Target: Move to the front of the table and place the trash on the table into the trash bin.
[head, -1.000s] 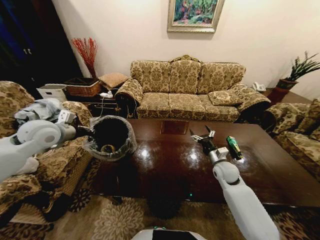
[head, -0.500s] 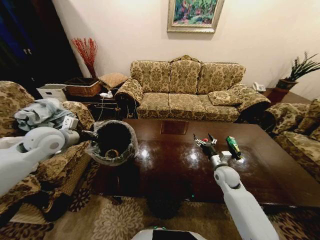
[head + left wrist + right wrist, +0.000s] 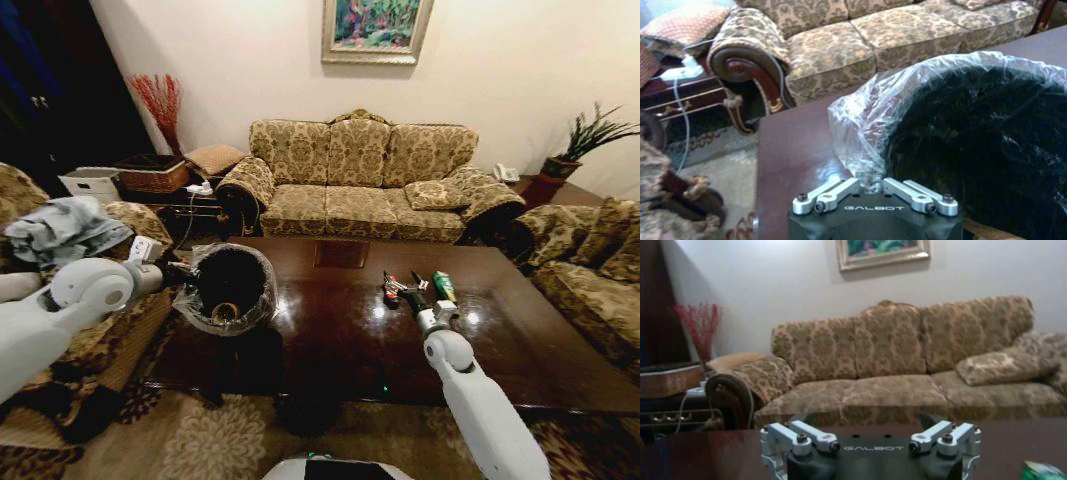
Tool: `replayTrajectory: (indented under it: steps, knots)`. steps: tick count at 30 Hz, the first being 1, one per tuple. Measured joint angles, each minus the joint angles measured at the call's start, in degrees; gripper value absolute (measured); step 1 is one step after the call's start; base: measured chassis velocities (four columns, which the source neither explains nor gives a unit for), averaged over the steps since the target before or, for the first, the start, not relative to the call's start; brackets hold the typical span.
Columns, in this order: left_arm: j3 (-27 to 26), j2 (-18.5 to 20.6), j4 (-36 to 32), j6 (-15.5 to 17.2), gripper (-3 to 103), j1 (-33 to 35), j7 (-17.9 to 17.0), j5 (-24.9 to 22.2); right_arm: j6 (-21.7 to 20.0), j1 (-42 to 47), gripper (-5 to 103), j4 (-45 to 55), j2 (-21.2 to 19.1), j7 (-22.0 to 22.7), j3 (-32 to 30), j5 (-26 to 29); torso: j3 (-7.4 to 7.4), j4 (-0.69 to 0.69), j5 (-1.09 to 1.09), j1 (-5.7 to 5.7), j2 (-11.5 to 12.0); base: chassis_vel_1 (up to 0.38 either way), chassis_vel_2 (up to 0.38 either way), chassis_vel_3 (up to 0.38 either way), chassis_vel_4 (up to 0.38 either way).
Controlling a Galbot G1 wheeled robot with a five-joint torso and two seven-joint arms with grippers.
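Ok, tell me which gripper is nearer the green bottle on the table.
Right. The right gripper hangs open over the table just beside the green bottle. The left gripper is far across at the table's left end, clamped on the trash bin rim.

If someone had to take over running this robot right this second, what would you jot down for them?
Left gripper: shut on the trash bin's bag-lined rim, holding it at the table's left end.
Right gripper: open, out over the table.
On the table: a red piece just left of the right gripper, a green bottle just right of it.
Done: at least one tan item lies in the bin; the rest of its inside is too dark to read.
Left: the red piece and the green bottle still need binning.
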State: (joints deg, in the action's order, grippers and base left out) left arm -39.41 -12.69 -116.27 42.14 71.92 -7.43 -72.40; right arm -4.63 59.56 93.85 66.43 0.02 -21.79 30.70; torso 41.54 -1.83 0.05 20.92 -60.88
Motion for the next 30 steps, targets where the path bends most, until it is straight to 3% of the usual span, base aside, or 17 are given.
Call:
replayTrajectory:
  steps: [4, 7, 10, 14, 21, 23, 26, 30]
  knots:
    - [-0.03, -0.65, -0.16, 0.0, 0, -0.6, -0.55, 0.28, -0.95, -2.73, 100, -3.89, 1.88, 2.19, 2.61, 0.41, 0.0, 0.02, -0.09, 0.0, 0.0, -0.303, -0.283, 0.292, 0.292]
    - [-0.09, -1.08, -0.43, -0.02, 0, -0.86, -0.88, 0.83, -1.58, -5.45, 100, -8.74, 4.42, 3.84, 4.44, 0.34, 0.0, 0.02, 0.02, 0.0, 0.0, -0.207, -0.171, 0.19, 0.169]
    - [-0.03, -2.14, -1.3, -0.8, 0, -0.66, 0.0, 6.78, -2.66, -9.02, 100, -15.21, 7.9, 2.92, 6.11, -0.07, 0.0, 0.01, -0.01, 0.0, 0.0, -0.076, -0.104, 0.057, 0.069]
    - [0.46, -3.51, -2.16, -1.33, 0, -0.28, 0.59, 10.33, -2.97, -13.82, 100, -23.08, 11.72, 2.0, 7.51, -1.02, 0.0, -0.04, -0.16, 0.0, 0.0, -0.003, -0.005, -0.005, 0.007]
    - [0.48, -3.24, -1.96, -1.35, 0, -0.23, 0.7, 10.23, -1.55, -22.53, 100, -37.5, 17.89, 1.11, 7.48, -2.82, 0.0, -0.08, -0.08, 0.0, 0.0, 0.046, 0.056, -0.021, -0.003]
    - [0.22, -3.08, -2.07, -1.37, 0, -0.28, 0.7, 9.49, 0.28, -24.87, 100, -43.27, 19.91, 1.3, 6.47, -5.21, 0.0, -0.04, -0.03, 0.01, 0.0, 0.0, 0.0, 0.0, 0.0]
    - [0.11, -3.08, -2.14, -1.38, 0, -0.34, 0.74, 9.22, 2.18, -25.63, 100, -46.3, 20.91, 2.22, 5.41, -7.24, 0.0, 0.04, -0.02, 0.01, 0.0, 0.0, 0.0, 0.0, 0.0]
    - [0.05, -3.58, -1.94, -1.37, 0, -0.34, 1.07, 9.29, 3.67, -23.94, 100, -43.54, 20.23, 2.5, 4.93, -9.53, -0.01, -0.01, -0.05, 0.0, 0.0, 0.0, 0.0, 0.0, 0.0]
